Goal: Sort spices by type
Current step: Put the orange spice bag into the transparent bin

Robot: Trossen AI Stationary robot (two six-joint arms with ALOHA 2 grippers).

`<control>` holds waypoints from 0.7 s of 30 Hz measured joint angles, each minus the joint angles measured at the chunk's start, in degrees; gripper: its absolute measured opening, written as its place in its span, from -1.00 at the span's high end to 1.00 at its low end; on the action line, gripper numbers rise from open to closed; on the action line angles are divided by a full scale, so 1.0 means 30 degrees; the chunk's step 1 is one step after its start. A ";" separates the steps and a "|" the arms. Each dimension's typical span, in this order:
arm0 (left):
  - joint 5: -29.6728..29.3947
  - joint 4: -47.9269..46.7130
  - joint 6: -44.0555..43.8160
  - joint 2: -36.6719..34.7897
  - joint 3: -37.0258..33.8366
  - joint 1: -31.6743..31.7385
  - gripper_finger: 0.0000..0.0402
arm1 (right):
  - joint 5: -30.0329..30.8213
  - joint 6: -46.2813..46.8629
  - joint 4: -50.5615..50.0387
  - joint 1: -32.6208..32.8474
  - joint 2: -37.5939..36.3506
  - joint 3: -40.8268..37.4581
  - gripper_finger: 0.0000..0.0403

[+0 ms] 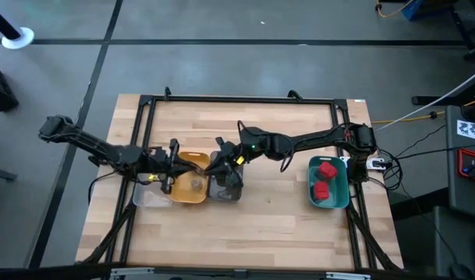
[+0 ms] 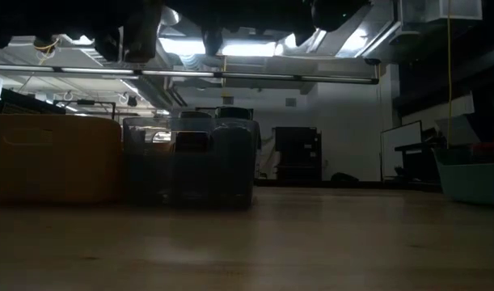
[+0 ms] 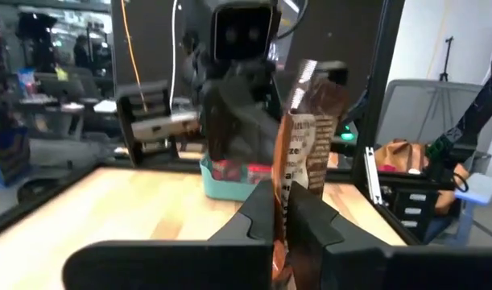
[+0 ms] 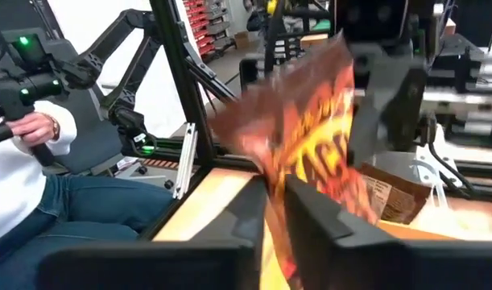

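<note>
Above the middle of the table, both grippers hold the same flat packet. The left gripper [image 3: 282,217] has its fingers clamped on this brown packet [image 3: 306,137], which stands upright, crinkled, with a crimped top edge. The right gripper [image 4: 276,211] has its fingers pressed together on the same packet, orange-brown and glossy on that side. From above, the left gripper [image 1: 169,173] hangs over the yellow tray [image 1: 192,175] and the right gripper [image 1: 225,163] over the grey tray [image 1: 225,189] just beside it; the two grippers face each other closely.

Two red boxes [image 1: 324,177] lie in the teal tray [image 1: 328,183] at the table's right edge, well apart from the others. A clear tray [image 1: 149,196] sits left of the yellow one. Something small and roundish shows in the yellow tray; what it is cannot be told.

That makes one held packet, two red boxes and four trays in view.

The table [image 1: 260,132] is pale wood in planks, edged by a black metal frame. Around it lies a grey floor with dark seams. Beyond the table a seated person [image 4: 36,173] in a white sleeve and jeans holds a dark control handle.
</note>
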 joint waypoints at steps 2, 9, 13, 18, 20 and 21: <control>-0.0013 -0.0562 0.0449 -0.0612 0.0038 0.0000 0.98 | 0.0021 0.0034 -0.0088 -0.0013 0.0015 0.0000 0.64; -0.0027 -0.4624 0.0871 -0.3838 0.0805 -0.0353 0.98 | 0.1675 0.0138 -0.0101 -0.0006 0.0015 0.0000 0.21; -0.0050 -0.8899 0.0459 -0.6199 0.1633 -0.0755 0.99 | 0.1661 0.0155 -0.0113 -0.0006 0.0015 0.0000 0.09; -0.0224 -1.3508 -0.1366 -0.8835 0.2570 -0.1072 0.99 | 0.1653 0.0174 -0.0139 -0.0006 0.0015 0.0000 0.06; -0.0002 -1.5331 -0.1594 -0.9830 0.2864 -0.1209 0.99 | 0.1646 0.0174 -0.0159 -0.0006 0.0015 0.0000 0.06; 0.0301 -1.6309 -0.1625 -1.0279 0.3039 -0.1275 0.99 | 0.1646 0.0174 -0.0205 -0.0006 0.0015 0.0000 0.06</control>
